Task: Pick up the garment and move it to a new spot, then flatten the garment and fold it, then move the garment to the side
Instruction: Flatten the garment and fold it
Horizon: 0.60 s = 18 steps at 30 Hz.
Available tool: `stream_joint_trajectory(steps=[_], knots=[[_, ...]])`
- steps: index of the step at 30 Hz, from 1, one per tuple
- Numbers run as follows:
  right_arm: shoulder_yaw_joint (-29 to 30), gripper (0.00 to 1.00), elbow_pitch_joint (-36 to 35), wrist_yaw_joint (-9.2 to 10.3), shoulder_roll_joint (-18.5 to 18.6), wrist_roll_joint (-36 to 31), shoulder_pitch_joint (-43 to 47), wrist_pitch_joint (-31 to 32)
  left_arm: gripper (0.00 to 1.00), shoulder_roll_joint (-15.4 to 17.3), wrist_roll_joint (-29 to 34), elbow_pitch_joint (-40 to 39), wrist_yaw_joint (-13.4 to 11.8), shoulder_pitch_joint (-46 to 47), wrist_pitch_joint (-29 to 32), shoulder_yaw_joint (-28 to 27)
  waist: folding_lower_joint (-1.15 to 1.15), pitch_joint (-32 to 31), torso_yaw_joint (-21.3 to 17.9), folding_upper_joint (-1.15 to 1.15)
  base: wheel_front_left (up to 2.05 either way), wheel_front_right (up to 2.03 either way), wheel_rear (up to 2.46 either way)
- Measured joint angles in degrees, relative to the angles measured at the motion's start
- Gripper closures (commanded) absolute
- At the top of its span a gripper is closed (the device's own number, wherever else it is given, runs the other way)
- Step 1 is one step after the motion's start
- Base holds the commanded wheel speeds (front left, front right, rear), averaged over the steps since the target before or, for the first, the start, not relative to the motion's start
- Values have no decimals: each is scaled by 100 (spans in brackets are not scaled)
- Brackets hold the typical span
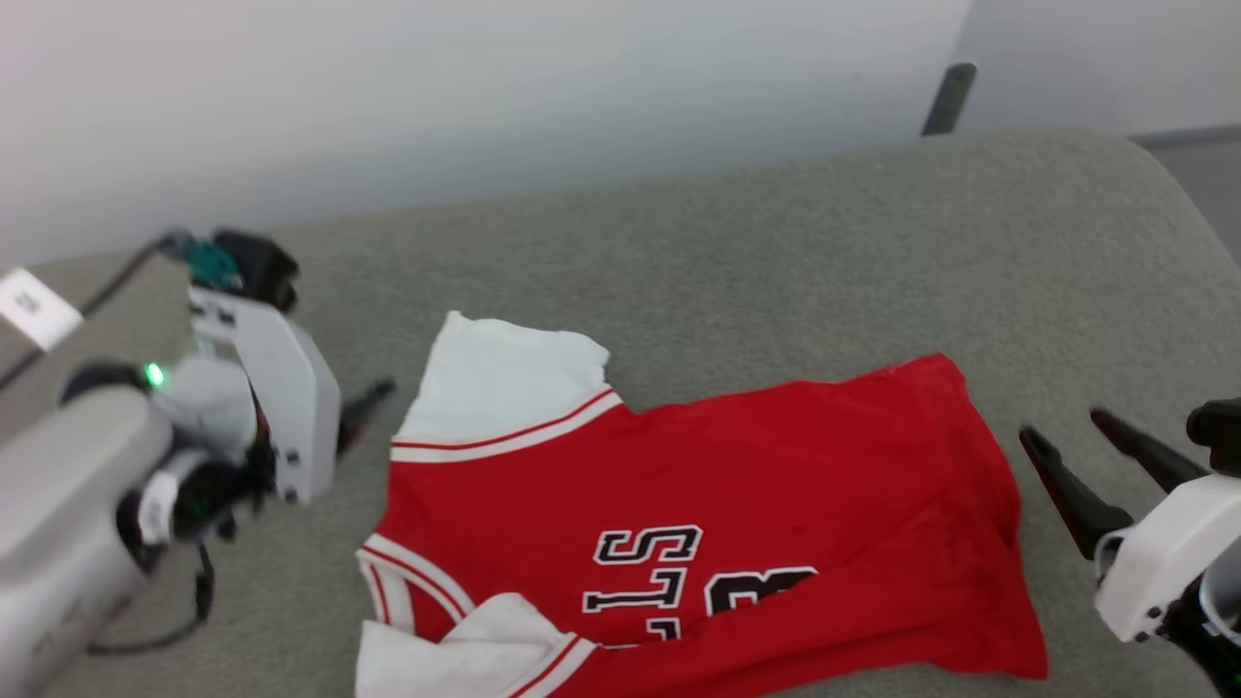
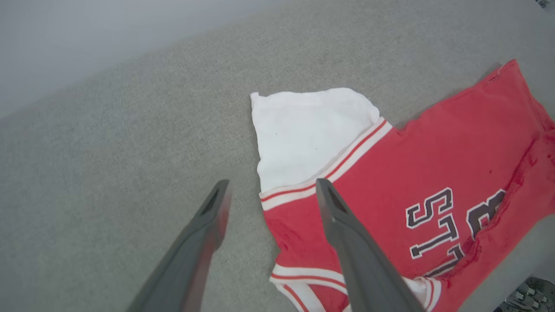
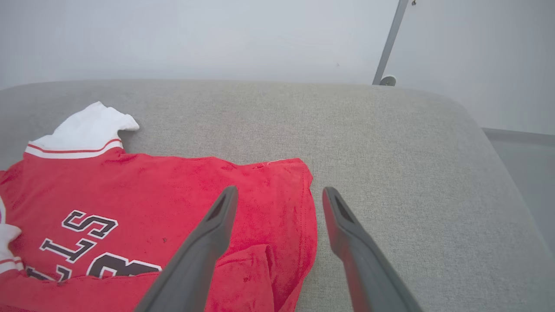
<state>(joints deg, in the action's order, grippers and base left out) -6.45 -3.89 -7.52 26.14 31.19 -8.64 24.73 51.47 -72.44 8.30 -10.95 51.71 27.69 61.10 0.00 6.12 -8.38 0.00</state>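
Note:
The garment (image 1: 698,523), a red jersey with white sleeves and black lettering, lies partly folded on the grey cushion (image 1: 737,262), neck end to the left, hem to the right. One white sleeve (image 1: 504,378) points up the head view. My left gripper (image 2: 271,190) hovers open by that sleeve's striped trim, with nothing between its fingers. In the head view one left fingertip (image 1: 373,396) pokes out just left of the sleeve. My right gripper (image 1: 1066,431) is open too, right of the hem corner (image 3: 299,167), holding nothing. The garment (image 3: 151,216) lies mostly to its left.
The grey cushion (image 3: 390,143) stretches bare behind and right of the garment, ending in a rounded right edge. A pale wall rises behind it, with a thin metal pole (image 3: 390,43) at the back right. A cable and white tag (image 1: 34,308) sit at the far left.

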Motion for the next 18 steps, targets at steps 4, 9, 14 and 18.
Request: stream_joint_trajectory(steps=[4, 9, 14, 18], knots=[[-4, 0, -78, 0, -210, -309, -104, -868, 0, -235, 136, 702, 294, 345, -176, -86, 0, 146, -166, 0, 0, 0, 0], [9, 0, -146, 0, -455, -668, -247, -1761, 0, -517, 225, 1489, 632, 704, -182, -83, 0, 402, -363, 0, 0, 0, 0], [68, 0, -129, 0, -744, -767, -332, -2203, 0, -739, 339, 2187, 903, 1055, 15, -15, 0, 713, -545, 0, 0, 0, 0], [40, 0, -108, 0, -850, -815, -367, -2297, 0, -793, 413, 2662, 1063, 1300, 298, 81, 0, 977, -689, 0, 0, 0, 0]])
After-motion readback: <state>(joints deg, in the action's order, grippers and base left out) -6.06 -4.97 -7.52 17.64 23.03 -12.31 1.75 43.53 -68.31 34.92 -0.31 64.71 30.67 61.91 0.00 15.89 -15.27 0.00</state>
